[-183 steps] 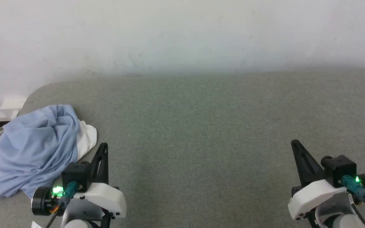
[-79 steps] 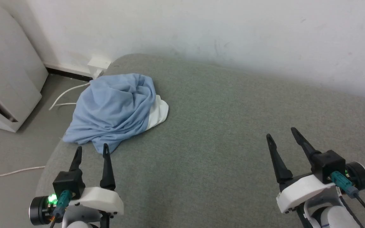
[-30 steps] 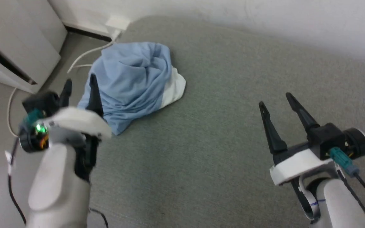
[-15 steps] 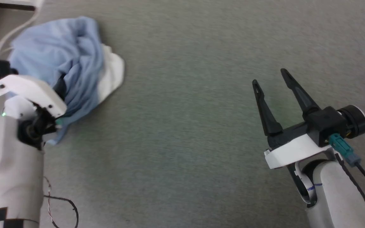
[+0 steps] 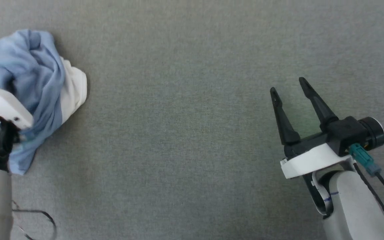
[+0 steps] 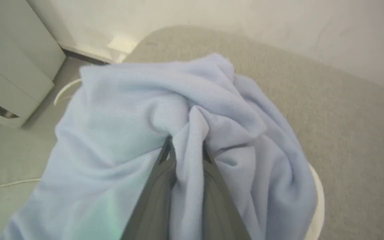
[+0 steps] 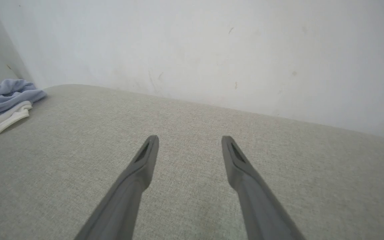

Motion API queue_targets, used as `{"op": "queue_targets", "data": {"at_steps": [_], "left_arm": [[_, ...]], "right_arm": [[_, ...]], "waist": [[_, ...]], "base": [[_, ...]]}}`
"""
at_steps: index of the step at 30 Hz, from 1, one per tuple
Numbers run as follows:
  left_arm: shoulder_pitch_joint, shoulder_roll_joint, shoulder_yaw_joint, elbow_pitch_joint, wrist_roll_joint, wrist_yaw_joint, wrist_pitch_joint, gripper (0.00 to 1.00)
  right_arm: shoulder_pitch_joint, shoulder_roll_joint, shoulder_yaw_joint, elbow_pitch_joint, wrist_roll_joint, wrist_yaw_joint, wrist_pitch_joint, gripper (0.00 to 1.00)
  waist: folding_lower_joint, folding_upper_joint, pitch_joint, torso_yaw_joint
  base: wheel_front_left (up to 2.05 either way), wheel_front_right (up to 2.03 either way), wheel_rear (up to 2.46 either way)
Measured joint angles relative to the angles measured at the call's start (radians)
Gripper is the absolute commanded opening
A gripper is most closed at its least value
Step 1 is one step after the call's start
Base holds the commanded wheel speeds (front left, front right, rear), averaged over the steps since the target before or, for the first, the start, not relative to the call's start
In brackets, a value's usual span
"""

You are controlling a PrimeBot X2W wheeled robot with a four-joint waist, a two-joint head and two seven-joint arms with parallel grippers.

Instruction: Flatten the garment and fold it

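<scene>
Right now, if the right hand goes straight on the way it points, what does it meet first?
Probably the white wall ahead of the right hand, else the grey table top before it; depth is unclear. The garment lies well off that line.

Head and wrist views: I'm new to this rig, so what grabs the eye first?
The crumpled light blue garment, heaped at the left edge of the grey surface, with the left gripper pinching a fold of it. Then the right gripper, open over bare surface on the right.
</scene>
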Motion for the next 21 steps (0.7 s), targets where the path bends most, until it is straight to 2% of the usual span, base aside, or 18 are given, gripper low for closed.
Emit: {"op": "queue_targets", "data": {"at_steps": [3,8,12,17,21], "left_arm": [[-0.009,0.013,0.003,-0.064,0.075,0.036,-0.173,0.0],[-0.065,0.001,-0.039,-0.182,0.144,0.039,-0.348,0.0],[-0.11,-0.041,-0.109,-0.258,0.18,0.031,-0.398,0.0],[-0.166,-0.143,-0.22,-0.306,0.195,0.011,-0.416,0.0],[-0.199,-0.236,-0.315,-0.278,0.194,-0.021,-0.419,0.0]], "right_arm": [[0.009,0.0,-0.007,0.016,0.022,0.0,-0.01,1.0],[0.05,0.0,-0.03,0.038,0.046,0.0,-0.023,1.0],[0.081,0.001,-0.046,0.044,0.057,0.0,-0.023,1.0],[0.114,0.001,-0.068,0.039,0.067,0.0,-0.014,1.0],[0.127,0.001,-0.069,0.024,0.071,0.0,-0.002,1.0]], "waist": [[0.0,0.0,-0.042,-0.008],[-0.0002,0.0,-0.135,-0.011],[-0.0003,0.0,-0.215,-0.018],[-0.0005,0.0,-0.298,-0.043],[-0.0004,0.0,-0.333,-0.089]], "base": [[0.0,0.0,0.0],[0.0,0.0,0.0],[0.0,0.0,0.0],[0.0,0.0,0.0],[0.0,0.0,0.0]]}}
